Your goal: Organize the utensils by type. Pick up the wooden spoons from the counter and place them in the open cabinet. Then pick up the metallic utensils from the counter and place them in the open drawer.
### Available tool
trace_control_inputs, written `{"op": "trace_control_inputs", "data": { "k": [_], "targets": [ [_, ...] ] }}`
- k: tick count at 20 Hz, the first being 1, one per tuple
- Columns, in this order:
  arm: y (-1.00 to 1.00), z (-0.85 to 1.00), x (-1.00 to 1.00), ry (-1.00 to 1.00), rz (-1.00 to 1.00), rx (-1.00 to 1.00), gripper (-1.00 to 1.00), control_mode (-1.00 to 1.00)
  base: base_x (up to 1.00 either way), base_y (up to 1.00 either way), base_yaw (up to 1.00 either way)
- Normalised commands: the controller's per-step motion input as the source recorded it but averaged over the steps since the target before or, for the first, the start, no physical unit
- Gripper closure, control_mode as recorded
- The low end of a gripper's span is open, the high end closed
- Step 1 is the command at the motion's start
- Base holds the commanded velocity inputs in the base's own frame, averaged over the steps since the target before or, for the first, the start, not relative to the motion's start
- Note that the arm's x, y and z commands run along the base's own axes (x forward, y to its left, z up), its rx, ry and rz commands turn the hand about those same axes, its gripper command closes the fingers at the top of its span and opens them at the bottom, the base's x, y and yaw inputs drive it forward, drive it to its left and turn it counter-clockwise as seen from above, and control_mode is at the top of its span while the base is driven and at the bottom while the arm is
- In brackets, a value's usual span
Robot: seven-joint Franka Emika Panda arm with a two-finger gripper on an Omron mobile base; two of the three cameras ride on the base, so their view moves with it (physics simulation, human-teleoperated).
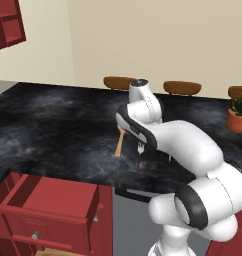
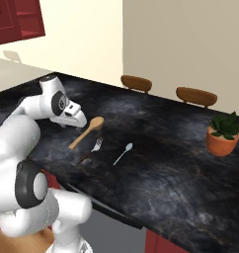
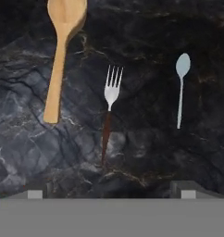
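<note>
Three utensils lie side by side on the black marbled counter (image 2: 161, 163). The tan wooden spoon (image 3: 58, 60) is on the left of the hand view. The silver fork (image 3: 109, 109) with its dark handle is in the middle, and the thin silver teaspoon (image 3: 181, 88) is on the right. From the right base view they are the wooden spoon (image 2: 87, 131), the fork (image 2: 92, 149) and the teaspoon (image 2: 123, 153). My gripper (image 3: 111, 192) hovers above the fork's handle end, open, with nothing between its fingertips (image 3: 35, 193). The red drawer (image 1: 48, 200) stands open below the counter's front edge. The red wall cabinet (image 2: 18, 20) is open at the upper left.
A potted plant (image 2: 222, 136) in an orange pot stands at the counter's right end. Brown chair backs (image 2: 136, 81) rise behind the far edge. My own arm (image 1: 183, 150) covers much of the utensils in the left base view, leaving the wooden spoon's handle (image 1: 119, 145) showing.
</note>
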Motion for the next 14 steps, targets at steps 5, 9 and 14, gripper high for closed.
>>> {"op": "trace_control_inputs", "data": {
  "k": [5,9,14],
  "targets": [
    [0.05,-0.26,0.74,0.05,-0.16,0.14,-1.00,-1.00,0.00,0.00,0.00],
    [0.04,-0.21,0.50,0.01,-0.02,0.01,-1.00,-1.00,0.00,0.00,0.00],
    [0.01,-0.40,0.49,0.00,0.00,0.00,-1.00,-1.00,0.00,0.00,0.00]
  ]
}}
